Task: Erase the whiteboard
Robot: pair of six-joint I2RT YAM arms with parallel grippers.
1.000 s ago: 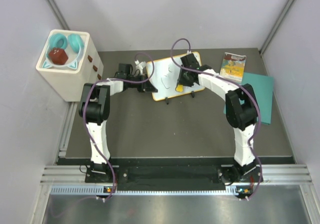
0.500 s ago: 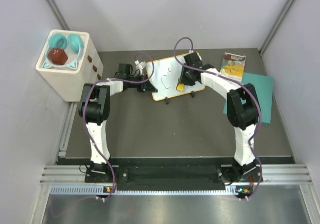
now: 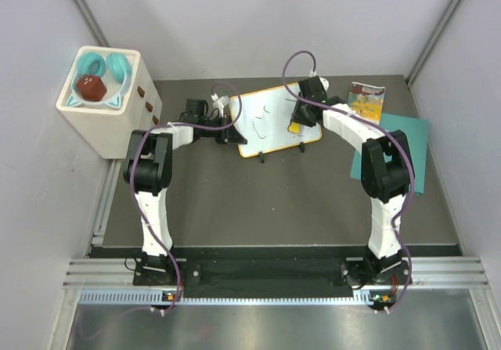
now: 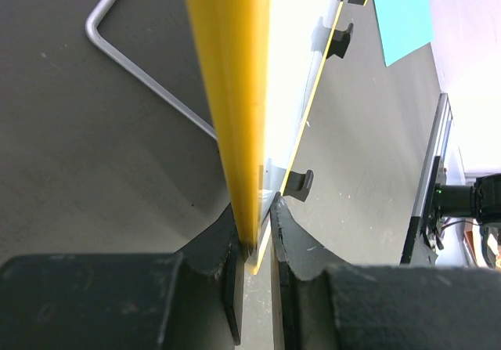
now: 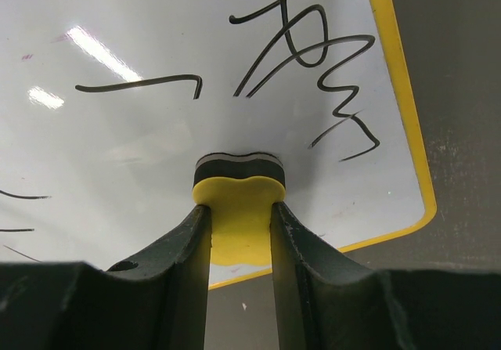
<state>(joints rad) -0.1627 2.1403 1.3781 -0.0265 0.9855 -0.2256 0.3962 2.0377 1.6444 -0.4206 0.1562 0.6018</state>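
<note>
While on whiteboard [image 5: 117, 154], eraser [image 5: 239, 213] between right fingers [image 5: 313, 268].

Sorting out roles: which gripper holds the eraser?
The right gripper, shut on the yellow eraser set against the whiteboard; the left gripper instead clamps the whiteboard's edge.

White box [image 3: 117, 131] by far-left corner of dark worktop [image 3: 266, 201]; teal rounded pieces [image 3: 117, 66] and dark red block [image 3: 90, 88] on top (brown tabs on side). Small picture book [image 3: 365, 103] far right; teal sheet [image 3: 415, 142] just beside it.
</note>
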